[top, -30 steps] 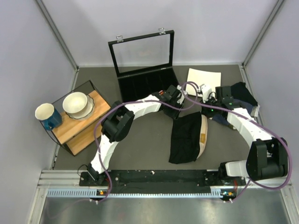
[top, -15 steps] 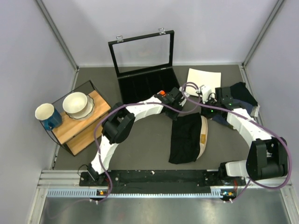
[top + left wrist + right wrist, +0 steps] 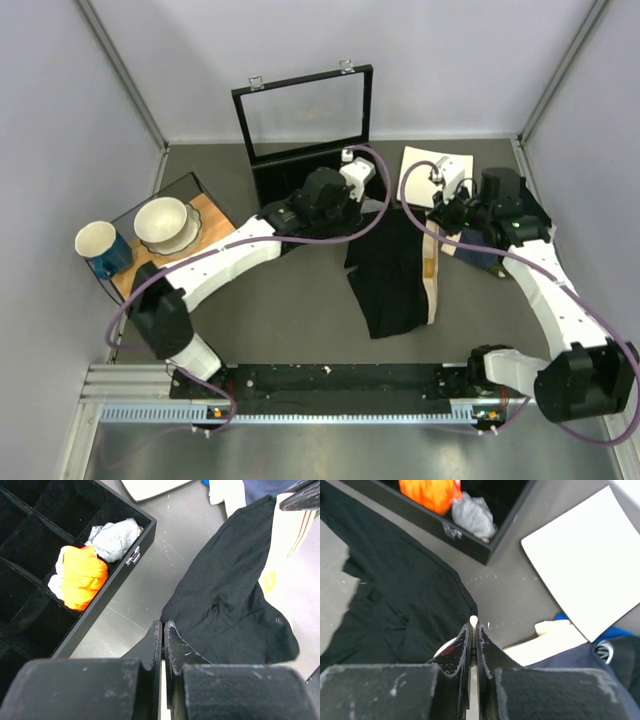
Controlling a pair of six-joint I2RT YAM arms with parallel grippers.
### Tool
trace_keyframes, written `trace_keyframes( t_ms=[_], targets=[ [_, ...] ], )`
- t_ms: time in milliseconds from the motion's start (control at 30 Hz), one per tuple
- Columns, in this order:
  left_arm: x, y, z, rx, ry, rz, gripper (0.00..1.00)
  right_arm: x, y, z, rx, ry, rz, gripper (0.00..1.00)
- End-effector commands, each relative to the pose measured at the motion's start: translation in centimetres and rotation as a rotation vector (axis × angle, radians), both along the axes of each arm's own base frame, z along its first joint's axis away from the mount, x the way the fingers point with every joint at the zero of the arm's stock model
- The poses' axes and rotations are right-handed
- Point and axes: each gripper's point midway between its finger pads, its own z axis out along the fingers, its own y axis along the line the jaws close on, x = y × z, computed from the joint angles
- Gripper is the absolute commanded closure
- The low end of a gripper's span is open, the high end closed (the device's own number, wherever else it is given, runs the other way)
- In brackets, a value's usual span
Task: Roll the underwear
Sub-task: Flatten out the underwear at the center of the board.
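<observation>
**Right of the black case (image 3: pixel 102 602) — underwear (image 3: pixel 392 280) pinched at two points, rolling not yet begun**

Just off the case's right-hand corner, the black underwear lies spread on the table. Its pale waistband (image 3: pixel 432 280) runs along the side farthest from the case. The end nearest the case's hinge side looks raised toward the two wrists.

The left gripper (image 3: pixel 162 625) has its fingers pressed together, with the garment's dark edge caught at their tips on the side facing the case. The right gripper (image 3: pixel 473 622) is also pressed tight, and a pale sliver, apparently the waistband, shows between its tips. The hold there is thin.

The step in hand looks like spreading and straightening the cloth, since no turn of a roll shows anywhere. The next move calls for both arms to travel together — keeping the held edge taut and drawing it away from the case wall. The fabric should settle flat and free of folds, and then one end can be turned over on itself to start the roll.
</observation>
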Motion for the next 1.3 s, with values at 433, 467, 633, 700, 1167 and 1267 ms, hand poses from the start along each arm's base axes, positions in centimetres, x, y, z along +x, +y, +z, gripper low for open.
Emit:
trace_keyframes(
  t_ms=[433,467,633,700,1167,1267],
  targets=[
    [-8.1,4.0,10.7,-0.206,-0.197,-0.184,1.00,-11.9,5.8,12.4,0.181,-0.242,0.470,1.00],
    [-9.0,4.4,11.6,-0.228,-0.210,-0.203,1.00,-12.6,6.0,12.9,0.191,-0.247,0.494,1.00],
    [-12.8,4.8,14.1,-0.282,-0.223,-0.301,1.00,-17.3,6.9,17.0,0.262,-0.277,0.622,1.00],
    [-14.2,5.2,15.0,-0.297,-0.223,-0.321,1.00,-18.4,7.1,18.2,0.282,-0.291,0.647,1.00],
    [-11.2,5.3,13.6,-0.328,-0.257,-0.166,1.00,-7.6,5.2,14.6,0.197,-0.269,0.283,1.00],
    [-7.8,4.9,8.9,-0.299,-0.137,-0.135,1.00,-4.5,5.2,10.0,0.175,-0.174,0.230,1.00]
  ],
)
